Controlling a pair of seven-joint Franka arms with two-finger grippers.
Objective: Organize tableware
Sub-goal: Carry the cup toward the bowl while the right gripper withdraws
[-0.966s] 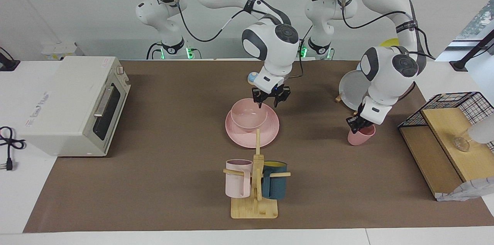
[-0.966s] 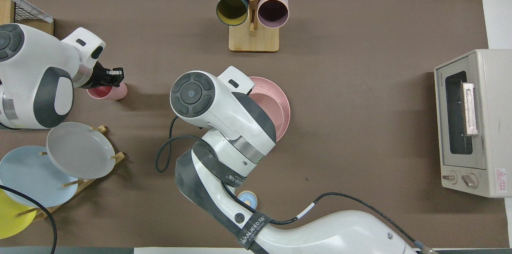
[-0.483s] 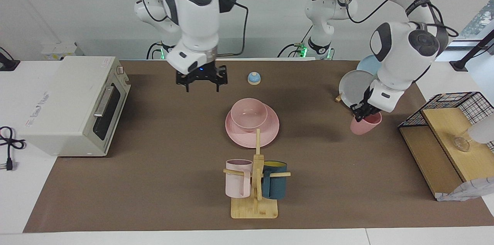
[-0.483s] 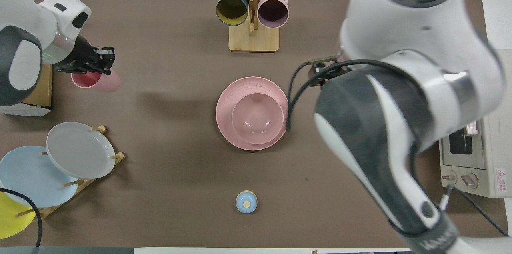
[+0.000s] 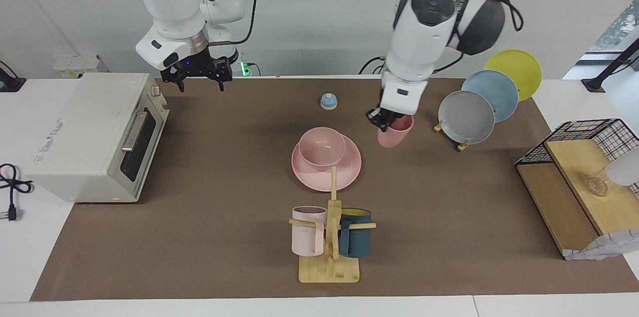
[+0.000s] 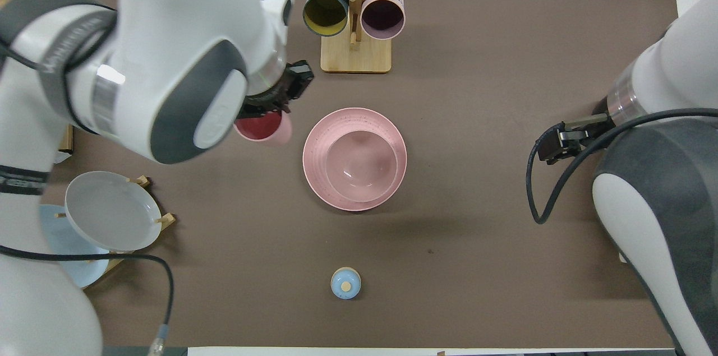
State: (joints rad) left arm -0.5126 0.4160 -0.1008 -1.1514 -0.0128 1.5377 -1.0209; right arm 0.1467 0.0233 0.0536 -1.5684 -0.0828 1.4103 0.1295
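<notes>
Carrying cup (image 5: 395, 131) clamped in my left gripper (image 5: 384, 121), over mat beside plate (image 5: 349, 169). Next: center over bowl (image 5: 322, 148), lower, release. Right gripper (image 5: 198, 73) open, waiting near toaster oven (image 5: 90, 132).

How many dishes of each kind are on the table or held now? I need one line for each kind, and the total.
Plates: 4, salmon plate, grey plate, blue plate, yellow plate
Bowls: 1, salmon bowl
Cups: 1, salmon cup, held by left gripper
Mugs: 2, pink mug, teal mug
Total: 8
</notes>
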